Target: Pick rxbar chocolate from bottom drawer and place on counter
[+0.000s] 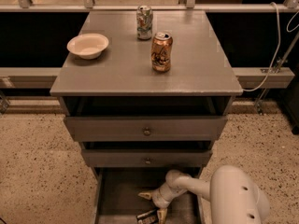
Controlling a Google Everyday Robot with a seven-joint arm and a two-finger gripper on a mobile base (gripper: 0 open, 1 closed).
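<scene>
The bottom drawer (112, 195) is pulled out at the foot of the cabinet. The rxbar chocolate (145, 215), a small dark wrapper, lies on its floor near the front, partly cut off by the lower edge of the view. My gripper (153, 206) reaches down into the drawer from the right and is open. One of its fingers (145, 195) points left above the bar, and the other finger (162, 214) sits right beside the bar's right end. The grey counter (117, 69) tops the cabinet.
On the counter stand a copper-coloured can (161, 51), a silver can (144, 22) behind it and a cream bowl (88, 45) at the left. Two shallower drawers with round knobs (146, 131) overhang the bottom one. My white arm (233, 195) fills the lower right.
</scene>
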